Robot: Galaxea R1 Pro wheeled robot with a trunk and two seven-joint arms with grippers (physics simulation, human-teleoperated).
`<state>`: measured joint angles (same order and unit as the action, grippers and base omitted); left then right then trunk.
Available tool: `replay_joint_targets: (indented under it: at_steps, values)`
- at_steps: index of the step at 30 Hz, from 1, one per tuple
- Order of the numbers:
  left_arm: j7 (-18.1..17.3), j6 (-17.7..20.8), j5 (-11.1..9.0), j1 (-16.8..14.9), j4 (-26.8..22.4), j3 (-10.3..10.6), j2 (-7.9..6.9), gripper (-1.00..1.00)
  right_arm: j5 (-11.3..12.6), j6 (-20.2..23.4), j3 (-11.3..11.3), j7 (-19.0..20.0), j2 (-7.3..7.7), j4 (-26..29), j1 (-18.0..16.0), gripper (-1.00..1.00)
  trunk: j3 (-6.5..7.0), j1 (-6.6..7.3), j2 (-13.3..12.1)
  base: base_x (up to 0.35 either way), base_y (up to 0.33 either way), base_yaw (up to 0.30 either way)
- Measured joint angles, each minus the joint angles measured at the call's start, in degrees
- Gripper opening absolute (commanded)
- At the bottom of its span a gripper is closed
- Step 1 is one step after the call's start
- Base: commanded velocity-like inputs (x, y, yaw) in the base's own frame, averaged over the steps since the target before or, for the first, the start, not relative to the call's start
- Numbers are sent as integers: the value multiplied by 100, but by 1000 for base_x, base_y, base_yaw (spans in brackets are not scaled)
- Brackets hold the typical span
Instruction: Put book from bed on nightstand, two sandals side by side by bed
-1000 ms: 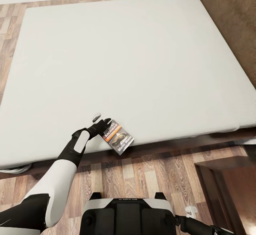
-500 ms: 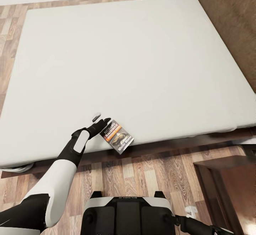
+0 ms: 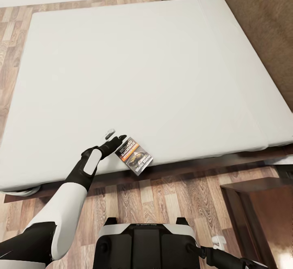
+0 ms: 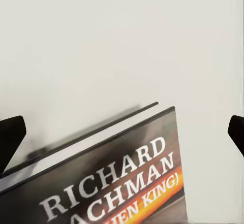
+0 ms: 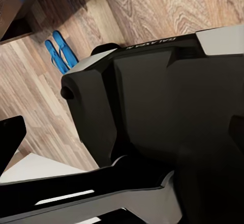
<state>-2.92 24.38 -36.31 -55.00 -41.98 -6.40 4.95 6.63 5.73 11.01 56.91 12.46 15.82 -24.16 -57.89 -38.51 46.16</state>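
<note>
Precariously, the book (image 3: 134, 155) lies at the bed's (image 3: 142, 70) near edge, one corner overhanging the floor. The left end effector (image 3: 114, 135) is spread, with the book's upper end between its fingers (image 4: 10, 137), not pinched. A clumsy closing could nudge it off. Right end effector (image 3: 217, 242) is barely visible; I cannot tell its state. The sandals (image 5: 60, 50) lie together on the floor.

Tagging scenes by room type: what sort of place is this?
Most likely a bedroom: a large bed with a bare pale mattress, wood-plank floor, and a dark wooden nightstand beside it.
</note>
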Motion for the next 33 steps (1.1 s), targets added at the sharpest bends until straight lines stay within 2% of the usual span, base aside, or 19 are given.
replay_joint_targets:
  at_steps: [14,19,23,28,30,32,33]
  values:
    - [-501,159,12,0,-88,-6,-27,100,0,0,5,0,1,0,0,100,252,308,-562,0,0,0]
    - [-807,766,5,0,-417,-1,-93,100,0,0,4,0,1,-3,0,100,342,418,-763,0,0,0]
    - [-1180,1031,4,3,-540,-6,-144,100,0,0,5,-3,0,-3,0,100,414,506,-924,0,0,0]
    - [-1734,1122,0,9,-554,-6,-315,100,0,0,4,-8,-1,-4,0,100,504,616,-1125,0,0,0]
    - [-1877,1154,7,15,-531,19,-313,100,0,0,2,-7,0,-2,0,100,540,660,-1205,0,0,0]
    - [-2005,1189,15,61,-518,116,-302,100,0,0,3,-5,0,-2,0,100,575,704,-1285,0,0,0]
    - [-2081,1204,20,132,-516,247,-300,100,0,0,4,-5,1,-1,0,100,593,726,-1326,0,0,0]
